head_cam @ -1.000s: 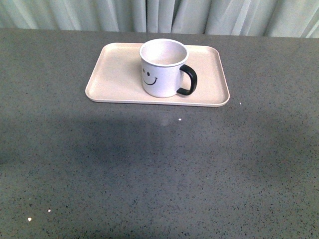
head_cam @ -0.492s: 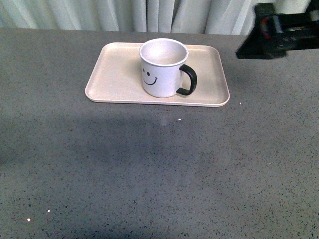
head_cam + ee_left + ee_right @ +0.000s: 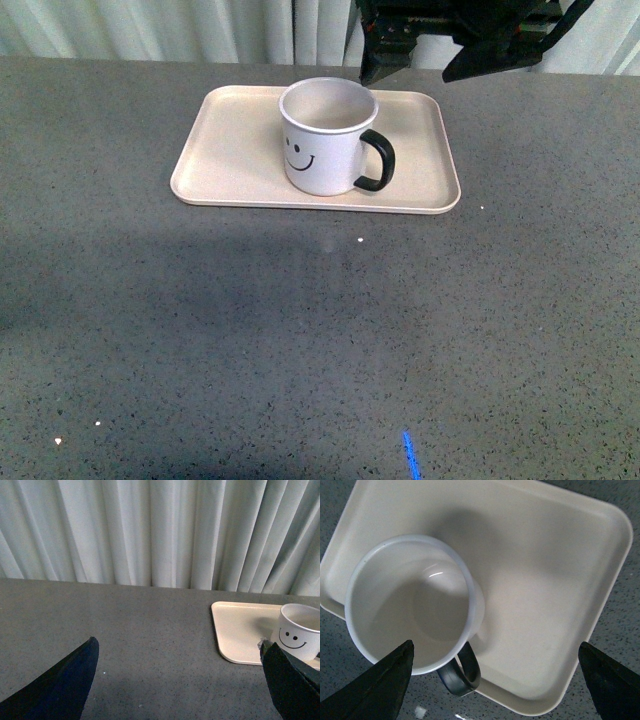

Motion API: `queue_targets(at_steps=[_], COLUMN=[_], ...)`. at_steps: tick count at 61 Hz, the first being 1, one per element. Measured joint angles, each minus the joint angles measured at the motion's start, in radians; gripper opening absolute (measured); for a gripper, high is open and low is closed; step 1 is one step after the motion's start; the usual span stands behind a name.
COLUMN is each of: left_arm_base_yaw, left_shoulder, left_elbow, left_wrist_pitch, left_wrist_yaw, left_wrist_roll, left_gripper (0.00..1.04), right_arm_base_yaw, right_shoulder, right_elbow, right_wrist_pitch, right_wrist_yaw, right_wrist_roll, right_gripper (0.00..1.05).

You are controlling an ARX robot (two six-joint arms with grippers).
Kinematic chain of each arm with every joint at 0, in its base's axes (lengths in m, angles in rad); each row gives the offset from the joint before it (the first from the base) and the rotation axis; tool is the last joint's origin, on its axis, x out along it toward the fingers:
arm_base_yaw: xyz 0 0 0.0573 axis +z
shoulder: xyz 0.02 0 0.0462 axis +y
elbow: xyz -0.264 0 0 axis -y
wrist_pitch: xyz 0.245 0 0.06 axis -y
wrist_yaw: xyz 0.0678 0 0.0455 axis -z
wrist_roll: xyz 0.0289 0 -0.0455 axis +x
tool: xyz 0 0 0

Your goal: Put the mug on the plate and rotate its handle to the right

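Note:
The white mug (image 3: 328, 135) with a smiley face stands upright near the middle of the pale beige plate (image 3: 230, 150). Its black handle (image 3: 378, 160) points right and slightly toward me. My right gripper (image 3: 420, 62) is open and empty, hovering above the plate's far edge, just behind the mug. In the right wrist view it (image 3: 492, 690) looks straight down on the mug (image 3: 415, 610), handle (image 3: 462, 677) and plate (image 3: 545, 580). My left gripper (image 3: 175, 690) is open and empty low over the table, left of the plate (image 3: 240, 630) and mug (image 3: 300, 632).
The grey speckled table (image 3: 300, 330) runs back to a pale curtain (image 3: 150, 25) along its far edge. A short blue mark (image 3: 410, 455) lies near the table's front edge. The left arm does not show in the front view.
The right arm came in from the upper right and has moved left to above the plate's far edge. The mug and plate have not moved.

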Motion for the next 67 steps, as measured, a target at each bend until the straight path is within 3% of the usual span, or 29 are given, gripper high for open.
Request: queue_targets(at_steps=[23, 29, 58, 61, 67], left_arm_base_yaw=[0.0, 0.0, 0.0, 0.0, 0.0], left_shoulder=[0.0, 0.0, 0.0, 0.0, 0.0], left_elbow=[0.0, 0.0, 0.0, 0.0, 0.0], left_wrist_pitch=[0.0, 0.0, 0.0, 0.0, 0.0], left_wrist_yaw=[0.0, 0.0, 0.0, 0.0, 0.0], left_wrist_roll=[0.0, 0.0, 0.0, 0.0, 0.0], left_gripper=[0.95, 0.95, 0.95, 0.95, 0.95], right_arm_base_yaw=[0.053, 0.06, 0.078, 0.078, 0.073], right_shoulder=[0.129, 0.153, 0.216, 0.218, 0.219], right_elbow=[0.115, 0.151, 0.29, 0.303, 0.333], right_wrist_pitch=[-0.059, -0.077, -0.186, -0.198, -0.224], right_wrist_yaw=[0.056, 0.063, 0.078, 0.079, 0.092], right_wrist_roll=[0.002, 0.006, 0.033, 0.023, -0.022], right_gripper=[0.94, 0.83, 0.07, 0.01, 0.02])
